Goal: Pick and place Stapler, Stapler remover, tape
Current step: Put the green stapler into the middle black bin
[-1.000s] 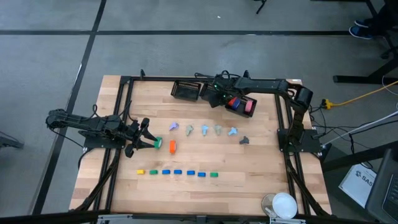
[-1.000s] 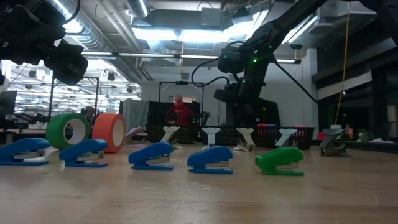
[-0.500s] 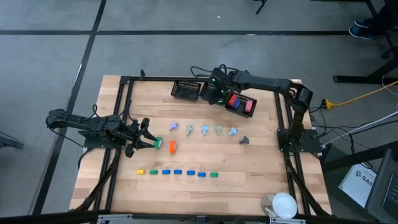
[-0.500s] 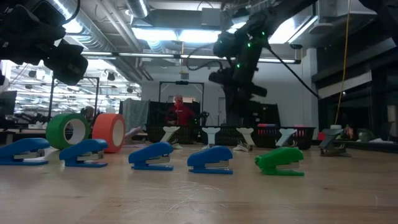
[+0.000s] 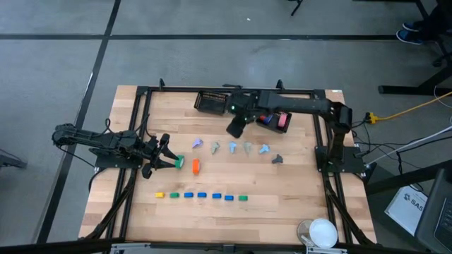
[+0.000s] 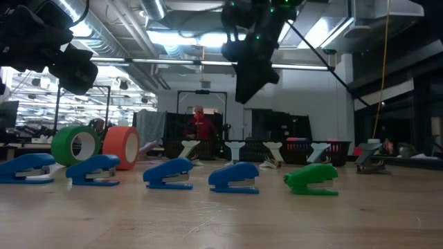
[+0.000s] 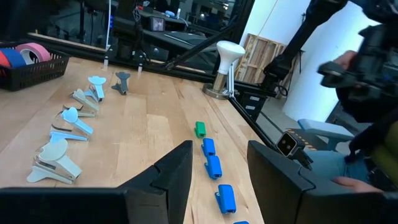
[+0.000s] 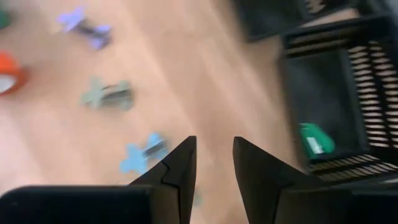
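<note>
Small staplers lie in a row near the table's near edge: one yellow [image 5: 159, 195], green ones [image 5: 243, 198] and several blue [image 5: 202, 195]. In the low view they are in front [image 6: 167, 173]. Pastel staple removers [image 5: 232, 147] form a row mid-table, with a dark one [image 5: 277, 159] at its right end. A green tape roll [image 5: 179, 162] and an orange one [image 5: 195, 166] stand on edge. My right gripper [image 5: 233, 130] [image 8: 214, 155] hovers open and empty between the baskets and the removers. A green stapler [image 8: 316, 140] lies in a black basket [image 8: 357, 81]. My left gripper [image 5: 168, 158] [image 7: 217, 163] waits open beside the green roll.
Three black wire baskets sit at the far edge, one to the left [image 5: 212, 102], one in the middle and one [image 5: 274, 120] holding red and pink tape rolls. A white round object [image 5: 323, 231] stands at the near right corner. Black frame rails run along the table's sides. A person in red [image 6: 199, 124] is in the room beyond.
My right gripper has swung away from above the baskets, toward the table's near edge and left, and now hangs over the bare wood between the baskets and the remover row. The left arm and all the things on the table have kept still.
</note>
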### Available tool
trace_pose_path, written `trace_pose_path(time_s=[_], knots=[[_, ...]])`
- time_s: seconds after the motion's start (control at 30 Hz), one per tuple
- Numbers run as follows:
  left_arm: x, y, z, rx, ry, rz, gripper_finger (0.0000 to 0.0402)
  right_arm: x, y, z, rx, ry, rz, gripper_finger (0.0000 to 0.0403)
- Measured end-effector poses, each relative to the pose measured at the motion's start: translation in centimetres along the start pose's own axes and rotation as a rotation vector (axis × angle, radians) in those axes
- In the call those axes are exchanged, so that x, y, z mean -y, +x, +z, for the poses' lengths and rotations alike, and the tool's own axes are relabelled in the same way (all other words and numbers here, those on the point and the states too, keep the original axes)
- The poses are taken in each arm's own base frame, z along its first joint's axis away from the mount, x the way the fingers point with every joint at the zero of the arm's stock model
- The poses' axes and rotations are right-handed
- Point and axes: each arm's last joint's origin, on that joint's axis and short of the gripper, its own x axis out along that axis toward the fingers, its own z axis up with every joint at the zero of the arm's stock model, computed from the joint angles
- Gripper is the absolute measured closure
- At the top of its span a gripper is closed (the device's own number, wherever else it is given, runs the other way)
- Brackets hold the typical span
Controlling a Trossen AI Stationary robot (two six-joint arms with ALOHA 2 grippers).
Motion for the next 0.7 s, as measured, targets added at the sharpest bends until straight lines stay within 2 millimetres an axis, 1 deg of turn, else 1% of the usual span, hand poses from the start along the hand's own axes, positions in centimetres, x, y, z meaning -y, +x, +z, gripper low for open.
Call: trace_pose_path(time_s=[0.3, 0.43, 0.7], knots=[[0.0, 0.0, 0.0, 0.000, 0.000, -0.001, 0.0251, -6.2, -0.9, -2.4, -0.007, -0.146, 0.072, 0.0292], [0.0, 0.0, 0.0, 0.000, 0.000, -0.001, 0.0251, -8.5, -1.4, -3.7, -0.033, -0.198, 0.136, 0.0292], [0.0, 0.0, 0.0, 0.000, 0.000, -0.001, 0.0251, -12.9, -2.5, -6.5, -0.044, -0.302, 0.192, 0.0292]])
